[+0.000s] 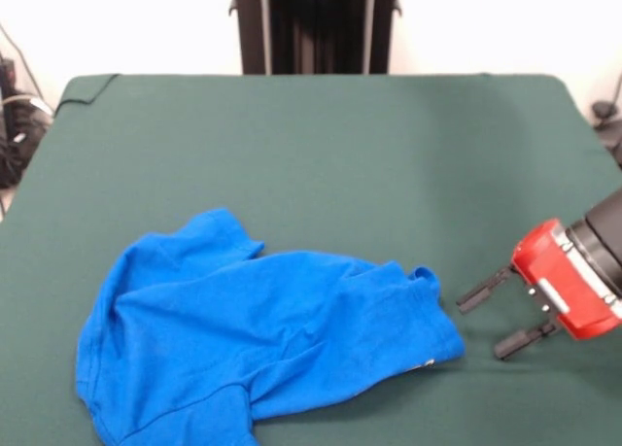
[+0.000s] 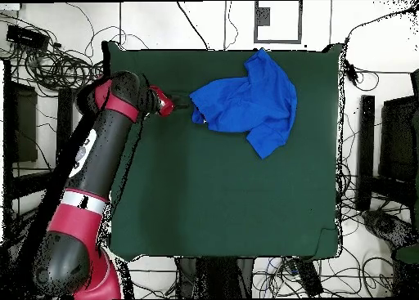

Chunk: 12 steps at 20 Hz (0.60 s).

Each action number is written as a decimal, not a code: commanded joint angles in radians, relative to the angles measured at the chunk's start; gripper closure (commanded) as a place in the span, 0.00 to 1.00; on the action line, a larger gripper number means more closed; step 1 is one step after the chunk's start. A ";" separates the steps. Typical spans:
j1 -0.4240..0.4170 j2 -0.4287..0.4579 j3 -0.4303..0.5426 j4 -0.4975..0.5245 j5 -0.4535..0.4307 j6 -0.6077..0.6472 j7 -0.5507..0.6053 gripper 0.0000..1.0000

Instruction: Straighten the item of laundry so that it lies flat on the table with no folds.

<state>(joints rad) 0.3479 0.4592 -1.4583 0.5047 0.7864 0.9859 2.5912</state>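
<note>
Blue T-shirt [image 1: 253,344] sits closest to the front camera, bunched on the green felt table [image 1: 321,145] near that near edge, plain side up, print mostly hidden. You've got heavy folds through the middle and one sleeve flipped up at the far-left corner of the heap. Table is much bigger than the shirt, so there's plenty of bare felt on the far side to spread into.

Arm [image 2: 94,178] comes in low from the side. Gripper [image 1: 494,318] is unclenched, fingers spread, holding nothing, tips pointed straight at the shirt's nearest corner, close beside it but not touching.

Key relation: shirt's long axis runs roughly in line with the gripper's approach, and the heap lies directly ahead of the fingertips. My read: you're at the reach-in step, nothing flattened yet. Pinching that near corner and pulling back along the axis should stretch it; the risk is dragging the whole bundle.
</note>
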 commanded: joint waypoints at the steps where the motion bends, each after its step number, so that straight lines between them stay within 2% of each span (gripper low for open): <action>1: 0.027 0.145 0.256 0.058 -0.062 -0.236 0.066 0.00; 3: 0.039 0.121 0.331 0.090 -0.079 -0.276 0.039 0.00; 5: 0.048 0.079 0.448 0.142 -0.096 -0.336 -0.018 0.00; 7: 0.043 0.016 0.613 0.204 -0.110 -0.396 -0.106 0.00; 8: 0.032 -0.028 0.727 0.248 -0.110 -0.436 -0.178 0.00; 10: 0.005 -0.089 0.869 0.299 -0.145 -0.494 -0.257 0.00; 12: -0.014 -0.123 0.941 0.327 -0.176 -0.507 -0.289 0.00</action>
<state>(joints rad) 0.3939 0.3208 -1.0767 0.6669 0.6332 0.7637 2.5910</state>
